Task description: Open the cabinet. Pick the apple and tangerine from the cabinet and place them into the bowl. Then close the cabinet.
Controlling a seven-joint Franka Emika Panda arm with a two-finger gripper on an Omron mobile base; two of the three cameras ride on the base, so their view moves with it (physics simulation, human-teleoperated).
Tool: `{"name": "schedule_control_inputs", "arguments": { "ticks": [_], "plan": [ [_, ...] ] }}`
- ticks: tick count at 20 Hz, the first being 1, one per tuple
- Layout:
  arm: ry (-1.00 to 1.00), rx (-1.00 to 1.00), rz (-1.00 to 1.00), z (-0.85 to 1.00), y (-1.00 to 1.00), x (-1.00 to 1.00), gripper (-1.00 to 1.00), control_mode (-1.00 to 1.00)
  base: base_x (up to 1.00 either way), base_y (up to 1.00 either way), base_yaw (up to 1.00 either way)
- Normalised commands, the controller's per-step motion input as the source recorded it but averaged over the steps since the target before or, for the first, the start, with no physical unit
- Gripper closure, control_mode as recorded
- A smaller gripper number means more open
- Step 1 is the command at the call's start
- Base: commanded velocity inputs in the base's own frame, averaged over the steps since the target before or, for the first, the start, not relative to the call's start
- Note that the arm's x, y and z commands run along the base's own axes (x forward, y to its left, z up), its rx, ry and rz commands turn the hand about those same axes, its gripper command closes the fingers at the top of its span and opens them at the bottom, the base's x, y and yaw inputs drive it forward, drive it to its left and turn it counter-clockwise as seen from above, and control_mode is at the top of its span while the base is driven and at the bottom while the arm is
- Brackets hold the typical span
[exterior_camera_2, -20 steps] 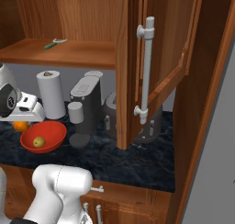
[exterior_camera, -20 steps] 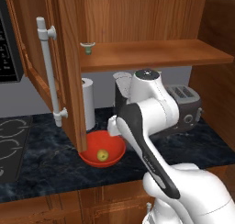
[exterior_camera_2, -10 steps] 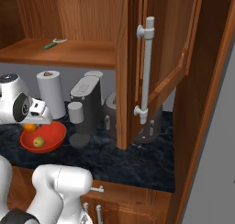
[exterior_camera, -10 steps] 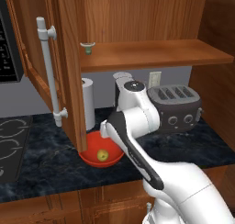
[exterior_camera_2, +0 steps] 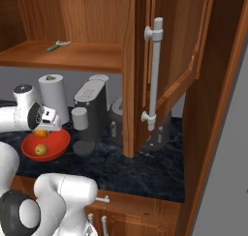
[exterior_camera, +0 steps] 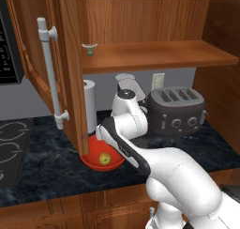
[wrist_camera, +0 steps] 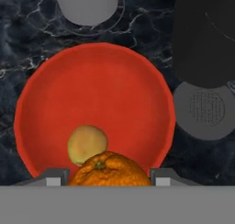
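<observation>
The cabinet [exterior_camera: 70,59] stands above the counter [exterior_camera: 42,162] with both doors swung wide, so I still have the closing step ahead. Its shelf [exterior_camera: 154,54] carries only a small green item [exterior_camera: 89,47]; I see no fruit left on it.

The bowl [wrist_camera: 96,94] is my landmark. It sits on the dark marbled counter below the cabinet's left door, with the paper towel roll [exterior_camera: 89,110] just behind it and the coffee machine [exterior_camera_2: 92,109] and toaster [exterior_camera: 176,110] off to its right. The apple [wrist_camera: 87,144] already lies inside the bowl, near the rim on the robot's side.

The end effector [wrist_camera: 108,182] hangs directly over the bowl, pinching the tangerine [wrist_camera: 109,170] between its two fingertips [wrist_camera: 54,178]. In the hand view the tangerine sits above the near part of the bowl, partly overlapping the apple.

Risks, as I judge them:
- Released from here, the tangerine may land on the apple and glance toward the near rim, possibly rolling out onto the counter.
- A release from height into a glossy, shallow bowl could let the fruit bounce or skid over the low wall.
- The arm works close beneath the open left door; a careless lift could clip its lower edge.

The room is a rendered kitchen with wood-fronted lower units and a black stovetop [exterior_camera: 9,148] left of the bowl.
</observation>
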Motion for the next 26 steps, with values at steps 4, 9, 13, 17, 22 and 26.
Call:
{"name": "schedule_control_inputs", "arguments": {
  "ticks": [4,9,13,17,22,26],
  "plan": [
    [0.05,0.0,0.0,-0.2,0.0,0.37,1.0,-1.0,0.0,0.0,0.0],
    [0.02,-0.02,0.0,-0.38,0.0,0.26,1.0,-1.0,0.0,0.0,0.0],
    [0.0,-0.06,0.0,-0.5,0.01,0.24,1.0,-1.0,0.0,0.0,0.0],
    [0.0,-0.08,0.0,-0.38,0.01,0.18,1.0,-1.0,0.0,0.0,0.0],
    [0.0,-0.05,0.0,-0.26,0.06,0.21,1.0,-1.0,0.0,0.0,0.0],
    [0.0,0.0,0.0,-0.1,0.17,0.28,1.0,-1.0,0.0,0.0,0.0]
  ]
}}
